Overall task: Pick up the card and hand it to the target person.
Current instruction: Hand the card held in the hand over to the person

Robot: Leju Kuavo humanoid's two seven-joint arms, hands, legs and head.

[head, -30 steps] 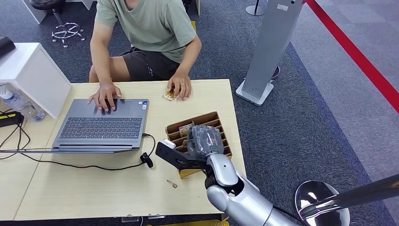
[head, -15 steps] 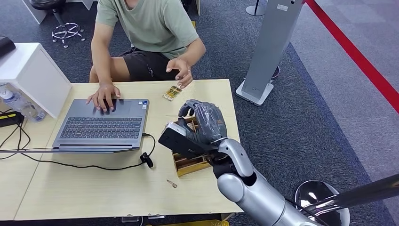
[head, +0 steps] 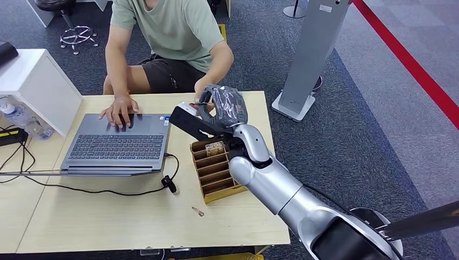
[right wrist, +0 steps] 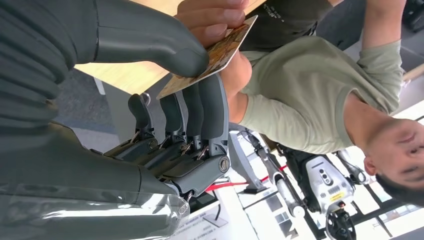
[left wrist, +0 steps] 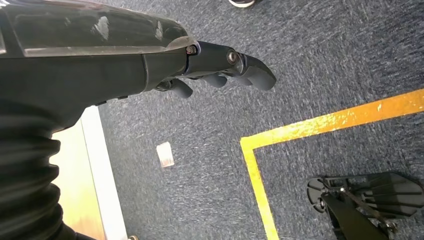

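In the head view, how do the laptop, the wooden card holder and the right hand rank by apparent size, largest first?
1. Laptop.
2. Wooden card holder.
3. Right hand, holding the card.

The hand sits nearer the camera, so places 2 and 3 are uncertain.

From the head view the right hand point(head: 223, 108) covers the card point(right wrist: 215, 57) only partly (the wrist view catches it, its print too blurred to read). The person's hand point(right wrist: 212, 15) is cut by that picture's edge, and the arm hides part of the cardboard organizer point(head: 214, 168).
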